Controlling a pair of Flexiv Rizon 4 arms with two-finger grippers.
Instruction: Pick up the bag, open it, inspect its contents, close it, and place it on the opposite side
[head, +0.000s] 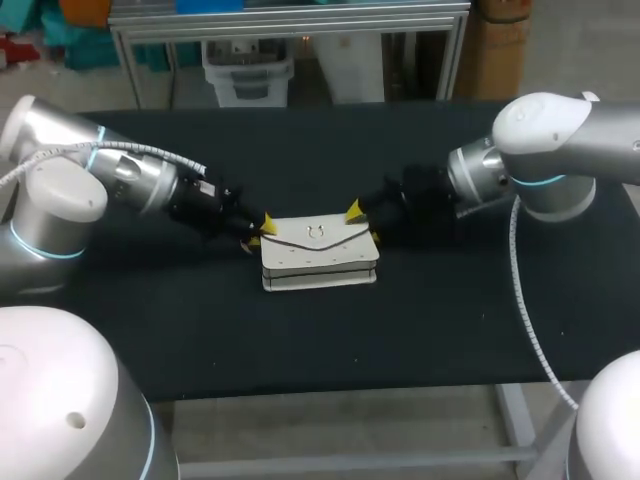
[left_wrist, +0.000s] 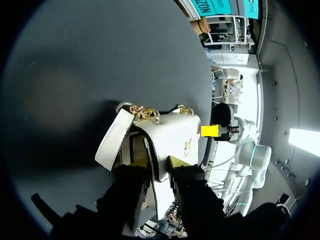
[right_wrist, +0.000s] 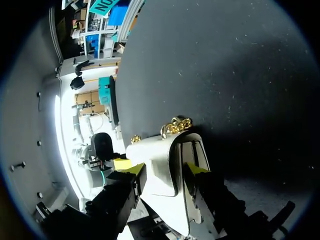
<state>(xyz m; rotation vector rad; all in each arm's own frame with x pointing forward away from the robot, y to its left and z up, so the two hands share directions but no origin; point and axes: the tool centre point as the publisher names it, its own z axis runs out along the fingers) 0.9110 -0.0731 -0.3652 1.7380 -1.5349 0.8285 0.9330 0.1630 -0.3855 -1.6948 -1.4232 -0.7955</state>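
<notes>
A white flap bag (head: 320, 250) with a gold ring clasp lies flat in the middle of the black table (head: 300, 340). My left gripper (head: 258, 235) is at its left end, my right gripper (head: 365, 223) at its right end. In the left wrist view the left gripper (left_wrist: 156, 162) is slightly open around the bag's end (left_wrist: 170, 135), just below the gold chain (left_wrist: 145, 112). In the right wrist view the right gripper (right_wrist: 162, 170) straddles the other end (right_wrist: 155, 160) with its fingers apart, near the chain (right_wrist: 176, 125). The flap is down, so the contents are hidden.
Bare black tabletop surrounds the bag on all sides. The table's front edge (head: 330, 385) runs well in front of the bag. Both arms come in low from the sides, level with the bag.
</notes>
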